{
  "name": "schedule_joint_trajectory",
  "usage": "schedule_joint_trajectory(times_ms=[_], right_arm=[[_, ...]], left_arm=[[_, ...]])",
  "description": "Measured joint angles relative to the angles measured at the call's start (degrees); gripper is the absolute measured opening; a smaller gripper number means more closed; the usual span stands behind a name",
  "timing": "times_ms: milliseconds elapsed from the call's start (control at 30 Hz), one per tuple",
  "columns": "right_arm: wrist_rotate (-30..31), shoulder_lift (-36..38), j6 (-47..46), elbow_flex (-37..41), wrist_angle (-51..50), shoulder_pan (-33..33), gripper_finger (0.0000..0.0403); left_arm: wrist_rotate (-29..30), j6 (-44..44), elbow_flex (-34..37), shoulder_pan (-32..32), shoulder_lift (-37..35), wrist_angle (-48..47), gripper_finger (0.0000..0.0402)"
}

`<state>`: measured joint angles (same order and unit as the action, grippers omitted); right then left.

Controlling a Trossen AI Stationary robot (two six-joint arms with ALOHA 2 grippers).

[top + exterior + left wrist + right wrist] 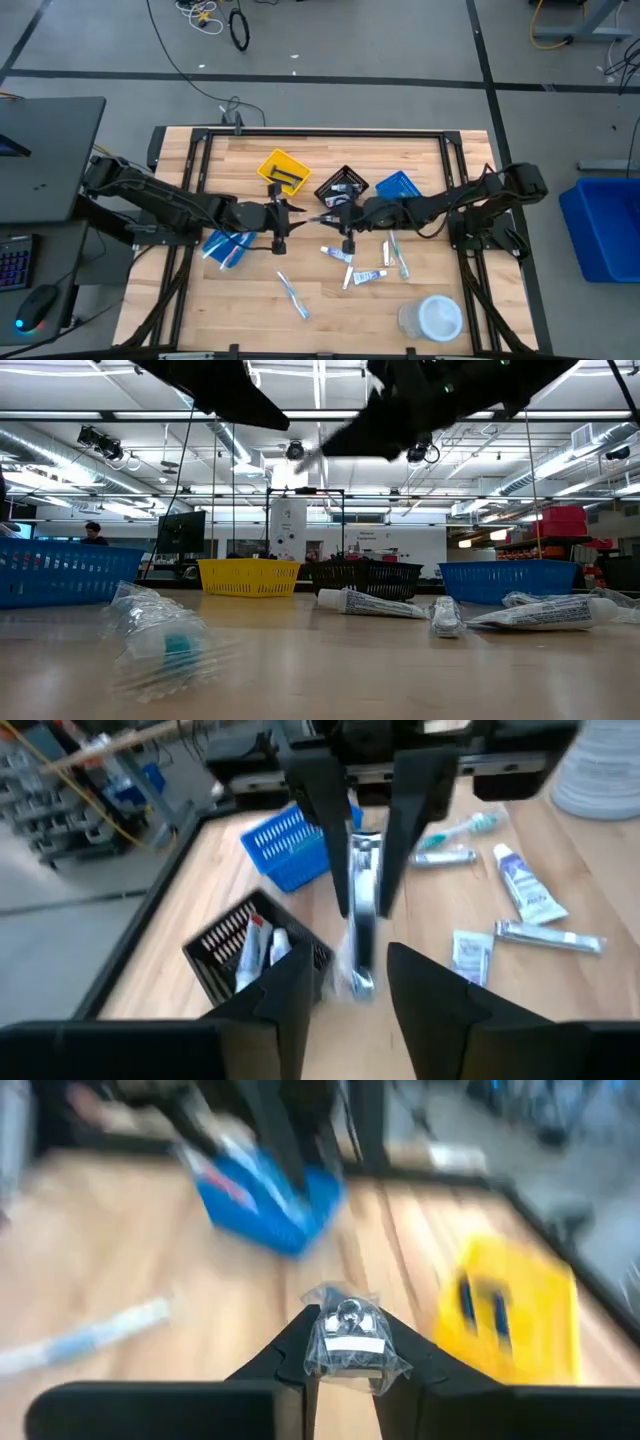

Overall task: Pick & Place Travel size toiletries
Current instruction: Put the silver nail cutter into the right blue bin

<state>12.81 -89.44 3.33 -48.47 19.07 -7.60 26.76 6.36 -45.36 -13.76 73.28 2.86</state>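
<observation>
Right gripper [322, 217] mid-table, fingers clamped on wrapped nail clipper, packet pinched at fingertips, facing left gripper [291, 209]. Left gripper just opposite, fingers parted, nothing between them. Black bin [343, 185] just behind right gripper, yellow bin [283, 170] behind left. Tubes [366, 277] and toothbrushes [292, 294] scattered on table [330, 310] nearby.

Both arms reach inward to mid-table — right gripper [327, 217] clamped (on a wrapped item), left gripper [291, 215] spread, facing it.
</observation>
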Motion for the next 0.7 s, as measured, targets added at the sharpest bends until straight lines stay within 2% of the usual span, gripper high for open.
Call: schedule_joint_trajectory(times_ms=[200,467,700], right_arm=[[12.12,2.67,-8.27,0.02,-15.86,-1.17,0.0067],[28.53,11.16,-21.87,0.00,-36.22,-1.91,0.0071],[32.00,14.66,-42.85,0.02,-59.02,-1.70,0.0067]], left_arm=[[-0.25,-3.33,1.29,0.00,-0.04,-2.20,0.0152],[-2.61,-11.84,6.06,0.00,-0.04,-2.22,0.0153],[-5.12,-17.50,9.78,0.00,-0.04,-1.75,0.0153]])
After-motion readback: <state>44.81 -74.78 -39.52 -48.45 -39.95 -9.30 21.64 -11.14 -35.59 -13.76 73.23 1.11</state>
